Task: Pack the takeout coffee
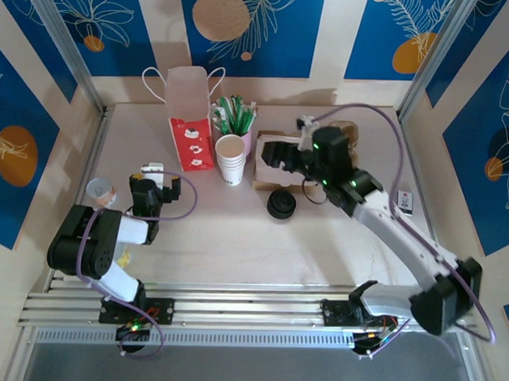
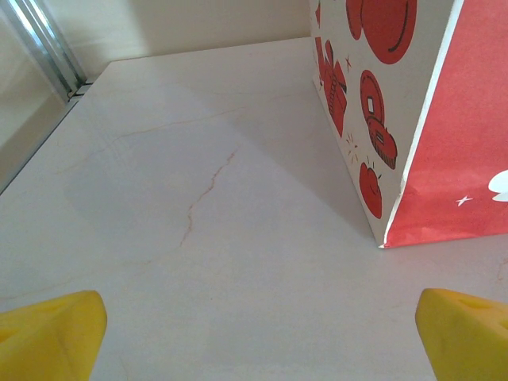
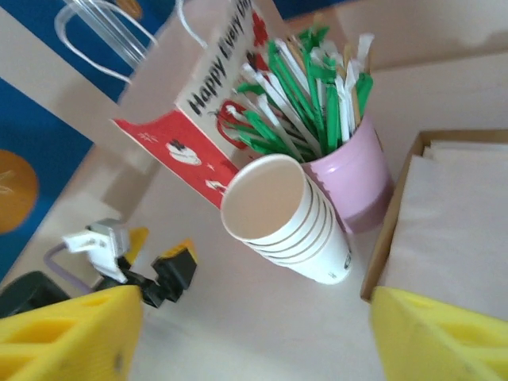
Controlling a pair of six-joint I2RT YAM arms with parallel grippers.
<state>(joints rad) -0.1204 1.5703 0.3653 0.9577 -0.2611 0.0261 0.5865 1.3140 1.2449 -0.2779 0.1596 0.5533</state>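
In the top view the right arm's black wrist hides much of the cardboard box (image 1: 260, 176). The takeout coffee cup (image 1: 100, 190) sits at mid-left beside the left arm. It is small, pale with an orange-tan print and apparently lidless, though too small to be sure. The black lids (image 1: 281, 205) lie at centre, apart from it.

The right wrist view shows the right gripper (image 3: 254, 345) cut off at the lower corners, its fingers wide apart with nothing between them. Beyond it are the stacked white cups (image 3: 290, 218), touching a pink holder (image 3: 361, 178).

The left wrist view shows the left gripper (image 2: 254, 333) spread wide over bare table (image 2: 198, 198), with the red bag (image 2: 444, 135) at upper right.
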